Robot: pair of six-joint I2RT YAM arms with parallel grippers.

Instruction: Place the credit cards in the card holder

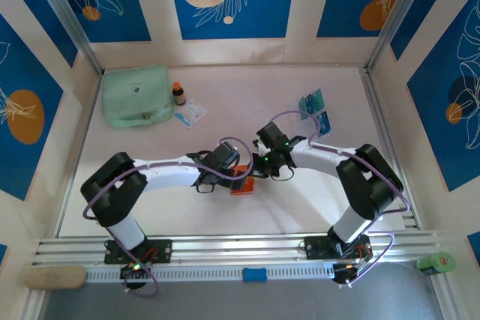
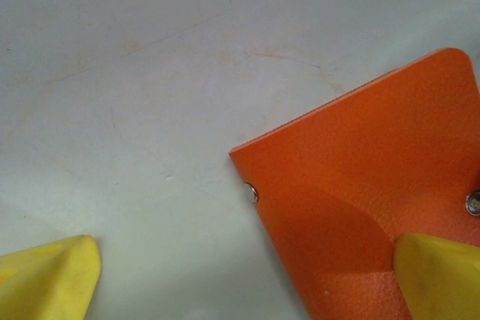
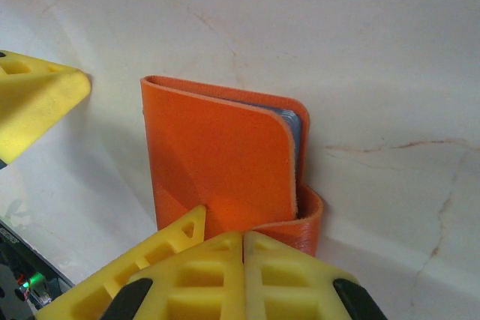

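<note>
Orange-red square fold-over card holder [image 1: 241, 184] lies mid-table, folded, with one grey-blue card edge showing inside. Two thin teal-blue credit cards [image 1: 313, 102] sit close together at back right, not yet loaded. Holder's long axis points away from the right gripper [image 3: 244, 243], which is pressed together against its lower flap; left gripper [image 2: 246, 260] is spread wide over its corner.

Robot lab test cell, white table [image 1: 225, 99], blue leaf-print panels [image 1: 251, 16] at 12 o'clock, aluminium mounting rail [image 1: 240, 247] at 6 o'clock

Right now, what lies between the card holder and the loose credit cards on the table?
In the top view, the right arm's wrist stands between the card holder and the credit cards; the rest is bare table.
</note>
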